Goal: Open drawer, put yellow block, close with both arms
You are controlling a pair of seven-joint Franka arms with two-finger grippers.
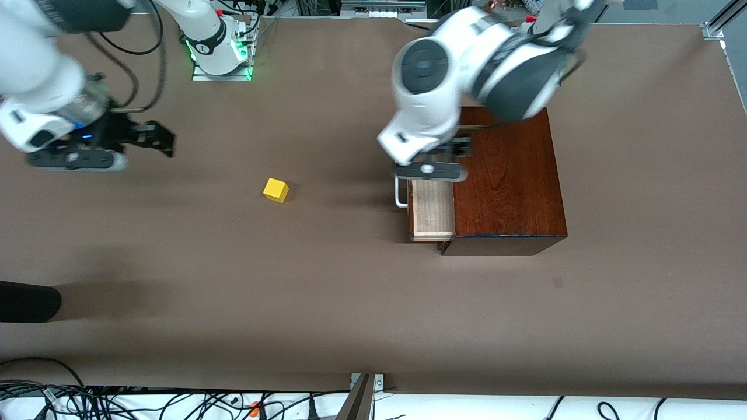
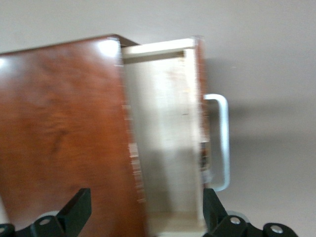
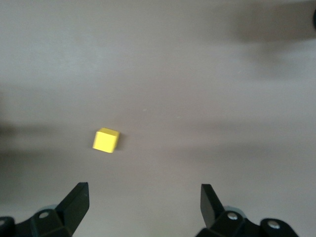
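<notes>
The glossy reddish-brown wooden box (image 1: 508, 181) stands toward the left arm's end of the table. Its drawer (image 1: 432, 210) is pulled partly out, showing the pale tray and the white bar handle (image 1: 400, 195). My left gripper (image 1: 452, 150) is open and empty above the drawer and the box's edge. In the left wrist view the tray (image 2: 165, 133), the handle (image 2: 222, 143) and the box top (image 2: 59, 133) lie under the spread left gripper (image 2: 145, 207). The yellow block (image 1: 276, 190) sits on the table. My right gripper (image 1: 166, 139) is open, up over bare table toward the right arm's end. The block (image 3: 105, 140) lies ahead of the right gripper (image 3: 144, 202).
The brown table (image 1: 350, 303) stretches wide around the block and the box. A dark rounded object (image 1: 26, 300) juts in at the table's edge nearer the camera, at the right arm's end. Cables (image 1: 117, 402) lie along the front edge.
</notes>
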